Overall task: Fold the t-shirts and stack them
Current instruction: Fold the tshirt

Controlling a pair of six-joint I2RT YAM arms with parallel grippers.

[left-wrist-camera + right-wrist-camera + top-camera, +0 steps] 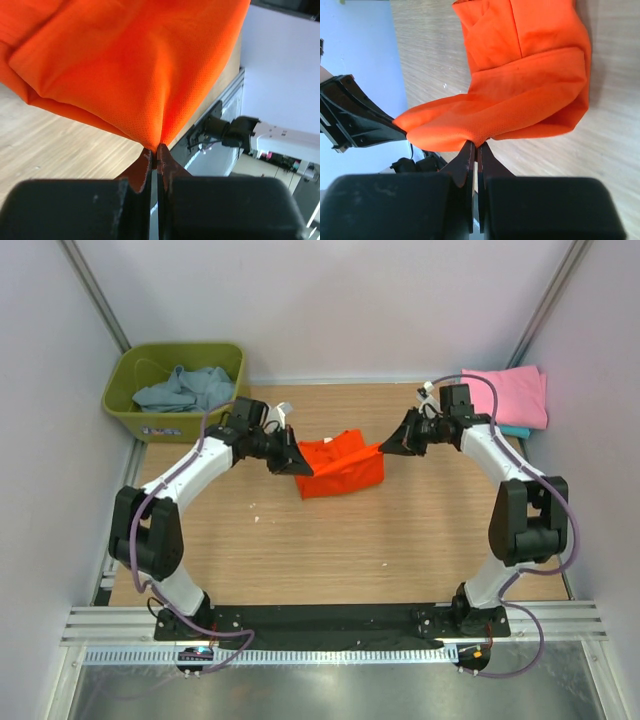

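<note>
A bright orange t-shirt (340,468) hangs stretched between my two grippers above the middle of the wooden table, its lower part resting on the wood. My left gripper (300,462) is shut on the shirt's left edge; the left wrist view shows the cloth (130,70) pinched at the fingertips (156,149). My right gripper (385,446) is shut on the shirt's right edge; the right wrist view shows the cloth (520,90) pinched at its tips (478,145). A folded pink t-shirt (510,396) lies at the back right on a teal one (516,431). A blue-grey t-shirt (185,388) lies crumpled in the tub.
An olive-green plastic tub (127,410) stands on the table's back left corner. White walls close in the back and sides. The arm bases sit on a black rail (330,620) at the near edge.
</note>
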